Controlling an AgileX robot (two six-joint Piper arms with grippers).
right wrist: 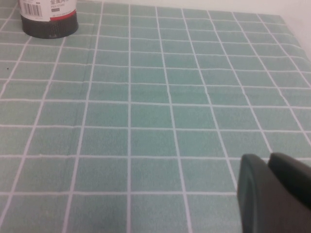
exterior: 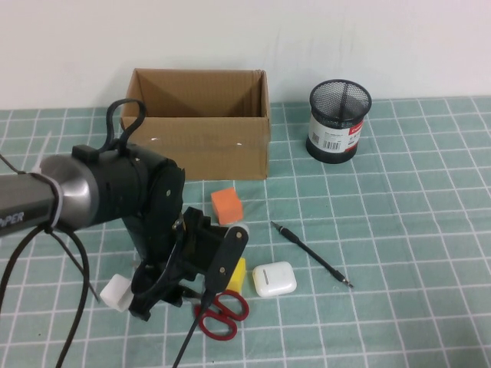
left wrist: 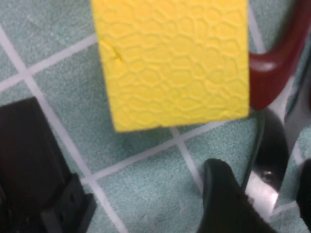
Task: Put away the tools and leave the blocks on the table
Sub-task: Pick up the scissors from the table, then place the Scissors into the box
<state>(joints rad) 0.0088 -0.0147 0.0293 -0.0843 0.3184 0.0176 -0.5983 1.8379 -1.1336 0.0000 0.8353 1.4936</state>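
In the high view, the left arm fills the left and lower-centre of the frame, its left gripper [exterior: 201, 285] down at the table [exterior: 414, 230] over the red-handled scissors [exterior: 221, 316], whose red loops show at lower centre. The yellow block [exterior: 236, 274] sits just beside the gripper, the orange block [exterior: 226, 205] above it at centre, and the white block [exterior: 116, 292] at lower left. A white earbud case [exterior: 274, 279] lies just right of the yellow block. The black rod [exterior: 310, 254] lies diagonally right of centre, untouched. A cardboard box [exterior: 201, 123] stands at upper centre, a mesh pen cup [exterior: 338, 121] at upper right. The right arm is not in this view.

In the left wrist view, the yellow block [left wrist: 172, 60] fills the top, a red scissor loop [left wrist: 277, 68] curves at the right edge, and dark fingers [left wrist: 223, 199] stand at the lower right, either side of the scissor blades, gripping nothing.

In the right wrist view, only bare grid cloth and the cup's base [right wrist: 48, 17] at upper left show; the right gripper [right wrist: 274, 191] sits at lower right, well away from the tools. Its claw is closed.

The step in hand seems to be the reach for the scissors. Next, the fingers must close on the metal blades without nudging the yellow block.
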